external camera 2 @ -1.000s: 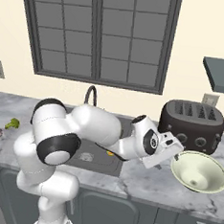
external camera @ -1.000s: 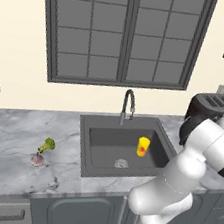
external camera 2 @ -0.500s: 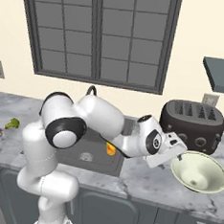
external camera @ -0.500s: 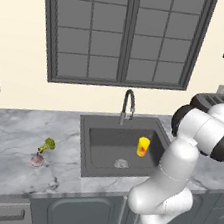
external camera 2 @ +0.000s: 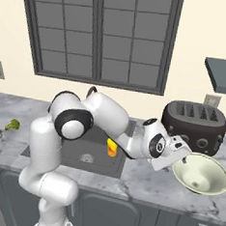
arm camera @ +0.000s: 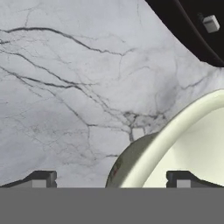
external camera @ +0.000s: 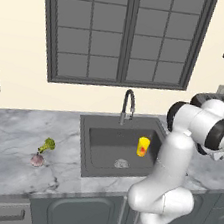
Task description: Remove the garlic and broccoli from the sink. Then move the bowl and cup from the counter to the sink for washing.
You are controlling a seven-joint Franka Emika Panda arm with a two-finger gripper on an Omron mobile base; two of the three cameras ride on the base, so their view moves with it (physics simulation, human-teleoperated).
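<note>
Landmark: sink [external camera: 121,153].
- Left of sink, on worktop [external camera: 9,140]: garlic [external camera: 36,160], broccoli [external camera: 48,145] just beside it. Both out, by the look of it.
- Inside sink: cup [external camera: 143,146], upright.
- Right of sink: bowl [external camera 2: 200,174] on worktop, near toaster [external camera 2: 194,123].
- End effector [external camera 2: 179,151] at bowl's near rim, spread wide, holding nothing.
- Advice: straddle rim, one finger inside, one outside; close firmly, lift level, clear sink edge.

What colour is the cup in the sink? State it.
Bright yellow with a red-orange patch; the cup shows best in the left base view.
</note>
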